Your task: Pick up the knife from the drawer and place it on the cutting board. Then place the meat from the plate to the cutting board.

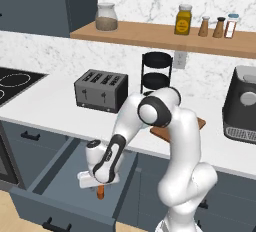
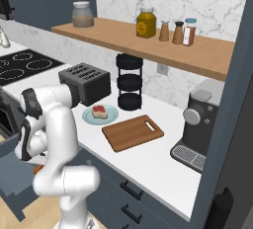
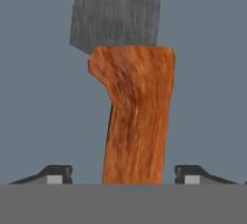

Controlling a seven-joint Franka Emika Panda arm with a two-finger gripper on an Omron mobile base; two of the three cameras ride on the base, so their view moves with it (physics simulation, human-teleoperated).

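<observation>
Orange-brown wood-grain knife (image 3: 137, 117) handle, grey blade beyond

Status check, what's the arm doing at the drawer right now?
Gripper down in the drawer, jaws apart astride the knife handle, not yet clamped. Knife flat on drawer floor. Nothing in the way.

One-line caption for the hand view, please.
Open gripper straddles the knife handle on the drawer floor, fingertips clear of the wood on both sides.
</observation>
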